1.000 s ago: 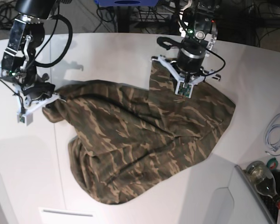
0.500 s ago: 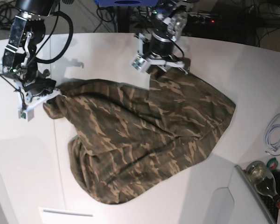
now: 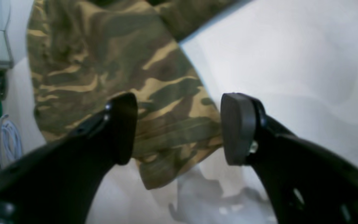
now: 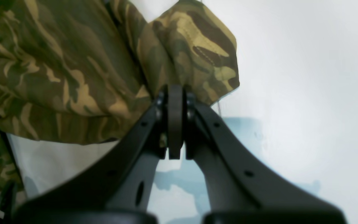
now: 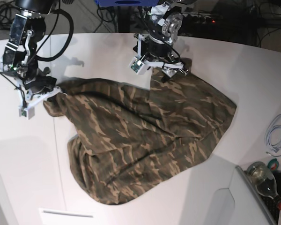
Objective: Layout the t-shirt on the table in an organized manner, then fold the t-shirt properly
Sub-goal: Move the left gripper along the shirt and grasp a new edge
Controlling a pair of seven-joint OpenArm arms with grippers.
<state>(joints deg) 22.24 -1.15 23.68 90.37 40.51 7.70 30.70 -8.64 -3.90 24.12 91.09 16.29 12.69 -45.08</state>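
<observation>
One t-shirt (image 5: 145, 140), one table (image 5: 253, 84), two grippers. Near to far in base view:

Near edge: bare white strip of table along the front, curved cut-outs at front left and front right; shirt's lowest bunched hem close to the front edge. Off the table at front right: one bottle (image 5: 263, 177), one coiled white cable (image 5: 276, 136) beside the shirt's right side, well apart from the cloth.

Middle: t-shirt spread crumpled across the centre, camouflage olive, brown and tan, wrinkles running diagonally, outline irregular, not squared. Wide open table to its right and to its left front.

Far left: right gripper (image 5: 50, 93) shut tight on a pinched corner of the t-shirt (image 4: 179, 53), pads pressed together with cloth bunched just above them in right wrist view; that corner pulled out toward the left edge of the table. Bare table (image 4: 306, 93) beyond it.

Far centre: left gripper (image 5: 163, 69) over the shirt's upper corner, jaws parted wide, nothing between the pads; in left wrist view left gripper (image 3: 179, 129) straddling a free cloth edge of t-shirt (image 3: 129, 71) lying flat below, fingertips (image 3: 236, 127) clear of the cloth. White table (image 3: 291, 62) open to the side of that edge, shadow of the gripper on it.

Far edge: curved back rim of table behind both arms, clear band of white between shirt and rim on right; dark cables and a blue object (image 5: 126, 3) past the rim
</observation>
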